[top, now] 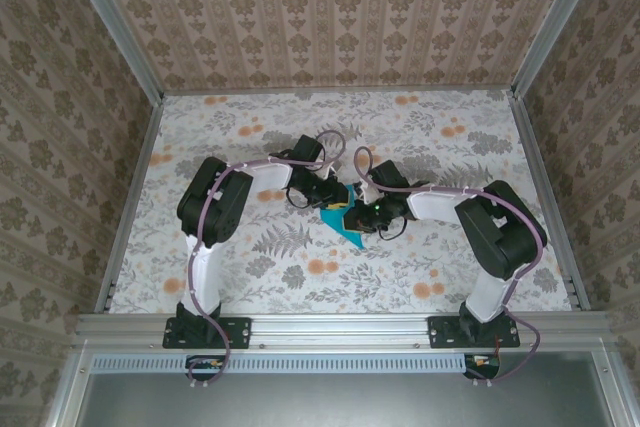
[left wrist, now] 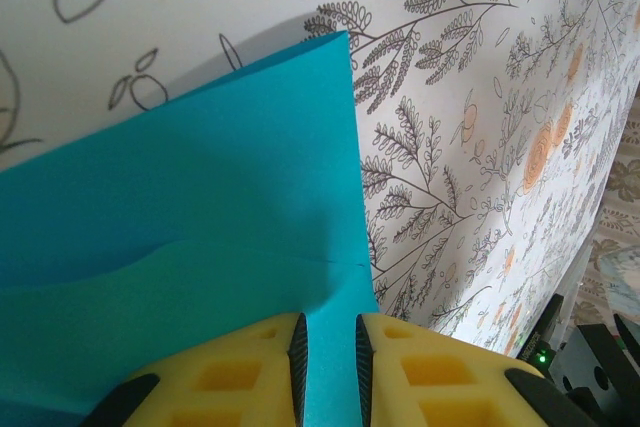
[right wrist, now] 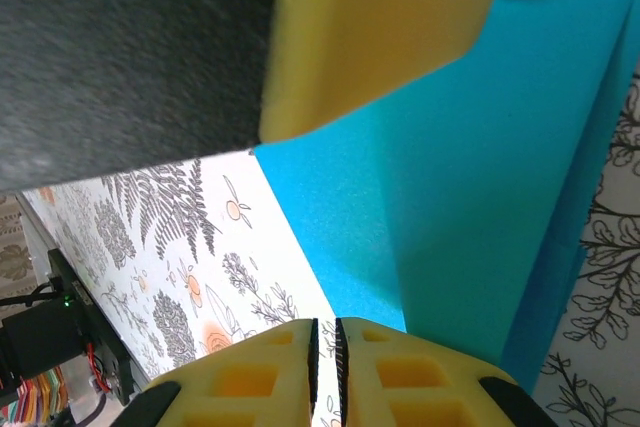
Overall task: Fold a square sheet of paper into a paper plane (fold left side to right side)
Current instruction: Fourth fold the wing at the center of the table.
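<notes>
At table (top: 240,137) middle, square sheet (top: 343,221) looks light, thin, floppy; best held by edge. Right gripper (right wrist: 325,347) jaws slightly apart, not pinching it. Left gripper (left wrist: 330,352) jaws nearly closed, grip unclear.

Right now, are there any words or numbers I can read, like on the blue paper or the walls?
None: no words, numbers or signs can be read.
The blue paper is plain, and the tablecloth and walls carry just flower and leaf patterns.
</notes>
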